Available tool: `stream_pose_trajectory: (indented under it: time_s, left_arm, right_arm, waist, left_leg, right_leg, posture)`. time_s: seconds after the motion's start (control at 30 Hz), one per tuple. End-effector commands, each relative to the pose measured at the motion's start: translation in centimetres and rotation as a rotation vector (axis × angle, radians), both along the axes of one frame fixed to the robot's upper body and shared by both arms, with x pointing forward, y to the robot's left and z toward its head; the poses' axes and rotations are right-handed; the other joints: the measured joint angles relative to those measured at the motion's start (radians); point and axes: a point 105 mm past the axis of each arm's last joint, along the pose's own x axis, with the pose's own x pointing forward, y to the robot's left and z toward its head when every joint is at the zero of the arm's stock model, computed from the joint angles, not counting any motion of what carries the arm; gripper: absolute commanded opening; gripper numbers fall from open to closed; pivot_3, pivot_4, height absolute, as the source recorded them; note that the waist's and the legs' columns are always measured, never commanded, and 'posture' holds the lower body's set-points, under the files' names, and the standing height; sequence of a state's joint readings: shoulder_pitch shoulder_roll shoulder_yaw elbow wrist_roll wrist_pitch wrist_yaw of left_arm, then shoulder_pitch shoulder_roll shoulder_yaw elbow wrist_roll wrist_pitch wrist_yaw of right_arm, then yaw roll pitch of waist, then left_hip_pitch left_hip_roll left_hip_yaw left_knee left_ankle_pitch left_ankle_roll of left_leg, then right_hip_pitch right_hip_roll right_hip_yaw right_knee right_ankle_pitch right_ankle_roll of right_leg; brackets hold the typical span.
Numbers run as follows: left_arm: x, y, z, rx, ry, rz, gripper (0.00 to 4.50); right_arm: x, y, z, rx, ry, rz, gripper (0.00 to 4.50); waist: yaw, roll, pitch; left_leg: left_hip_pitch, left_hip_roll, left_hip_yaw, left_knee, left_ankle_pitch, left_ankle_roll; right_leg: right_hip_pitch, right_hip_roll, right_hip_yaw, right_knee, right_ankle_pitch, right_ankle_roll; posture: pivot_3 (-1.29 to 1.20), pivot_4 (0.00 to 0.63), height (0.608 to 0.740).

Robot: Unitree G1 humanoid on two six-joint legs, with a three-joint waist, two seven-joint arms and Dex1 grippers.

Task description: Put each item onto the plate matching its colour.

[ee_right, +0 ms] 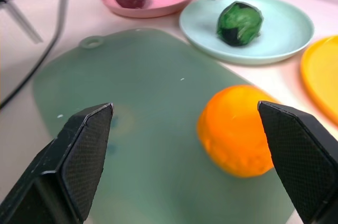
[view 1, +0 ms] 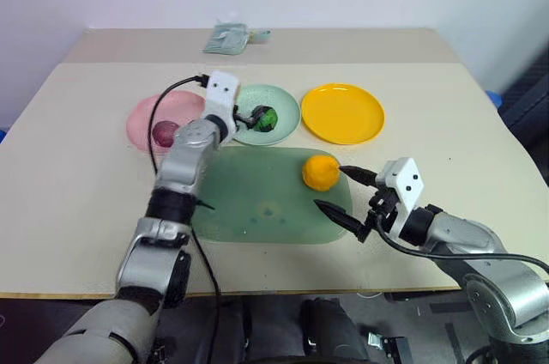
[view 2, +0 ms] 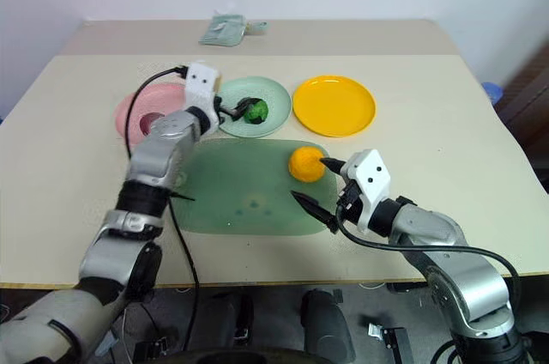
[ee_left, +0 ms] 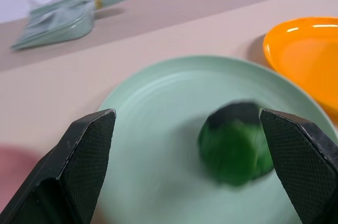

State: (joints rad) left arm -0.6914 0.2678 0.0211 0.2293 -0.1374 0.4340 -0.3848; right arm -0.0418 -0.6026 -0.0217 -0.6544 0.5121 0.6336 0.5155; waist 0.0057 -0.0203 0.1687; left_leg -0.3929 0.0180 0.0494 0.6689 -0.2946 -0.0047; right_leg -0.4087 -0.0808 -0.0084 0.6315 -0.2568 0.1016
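Note:
The green lump with black patches point(view 1: 265, 118) lies on the pale mint plate point(view 1: 287, 105). My left gripper point(view 1: 246, 115) hovers level over that plate, open, its fingers point(ee_left: 90, 145) wide apart on either side of the lump and not touching it. The dark reddish-purple lump point(view 1: 165, 132) rests on the pink plate point(view 1: 184, 105). The orange lump point(view 1: 321, 172) sits on the right part of the large green mat point(view 1: 257, 201). My right gripper point(view 1: 331, 186) is open just in front of the orange lump, apart from it. The yellow-orange plate point(view 1: 342, 112) holds nothing.
A crumpled pale green pouch point(view 1: 227, 38) lies at the far side of the table. A black cable point(view 1: 154, 115) loops from my left wrist across the pink plate. The table's front edge point(view 1: 257, 291) runs just below the mat.

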Motion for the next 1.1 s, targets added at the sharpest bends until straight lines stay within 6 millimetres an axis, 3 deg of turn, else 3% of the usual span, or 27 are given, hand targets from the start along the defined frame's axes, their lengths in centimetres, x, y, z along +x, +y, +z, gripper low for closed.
stream_pose_trajectory:
  time_s: [0.03,0.23,0.47,0.6,0.77,0.9,1.1]
  left_arm:
    - [-4.7,0.3,2.0,0.017,-0.105,-0.242,4.43]
    - [-11.1,0.8,-1.3,0.132,0.015,-0.514,4.43]
    - [-14.6,0.0,-2.0,0.118,0.074,-0.646,4.43]
    - [-15.1,-0.4,-2.3,0.116,0.083,-0.652,4.43]
    - [-15.0,-0.2,-2.7,0.133,0.084,-0.624,4.5]
    - [-14.6,0.0,-2.7,0.146,0.064,-0.581,4.5]
    - [-13.8,-0.4,-2.5,0.124,0.032,-0.53,4.5]
  right_arm:
    - [1.6,0.3,0.3,-0.006,-0.04,-0.052,4.5]
    - [3.8,0.1,-1.5,-0.058,0.006,-0.115,4.5]
    - [5.1,-0.6,-2.8,-0.082,0.056,-0.167,4.5]
    - [5.8,-0.9,-2.9,-0.089,0.05,-0.197,4.5]
    - [6.1,-0.5,-1.4,-0.049,0.0,-0.187,2.87]
    - [8.2,-1.3,0.7,0.012,-0.056,-0.269,2.87]
    - [14.4,-4.0,1.8,0.018,-0.072,-0.518,2.87]
  waist:
    - [-0.011,0.0,0.0]
    - [-0.01,0.001,0.0]
    - [-0.015,0.001,0.0]
    - [-0.017,0.001,0.0]
    - [-0.017,0.001,0.0]
    - [-0.02,0.001,0.0]
    - [-0.019,0.001,0.0]
  left_leg:
    - [0.0,0.001,0.0,0.0,0.0,0.0]
    - [0.001,0.003,0.001,0.0,0.0,0.0]
    - [0.001,0.003,0.0,0.0,0.0,0.0]
    - [0.001,0.003,0.001,0.0,0.0,0.0]
    - [0.001,0.003,0.001,0.0,0.0,0.0]
    - [0.001,0.004,0.001,0.0,0.0,0.0]
    - [0.001,0.004,0.002,0.0,0.0,0.0]
  right_leg:
    - [0.0,0.0,0.0,0.0,0.0,0.0]
    - [0.001,-0.001,0.0,0.0,0.0,-0.001]
    - [0.001,-0.001,0.0,0.0,0.0,-0.001]
    - [0.001,0.0,0.0,0.0,0.0,-0.001]
    - [0.001,0.0,0.0,0.0,0.0,-0.001]
    - [0.001,0.001,0.0,0.0,0.0,-0.001]
    - [0.001,0.001,0.0,0.0,0.0,-0.001]
  posture:
    - [0.0,0.15,0.733]
    - [0.0,0.15,0.733]
    - [0.0,0.15,0.733]
    - [0.0,0.15,0.733]
    - [0.0,0.15,0.733]
    - [0.0,0.15,0.733]
    - [0.0,0.15,0.733]
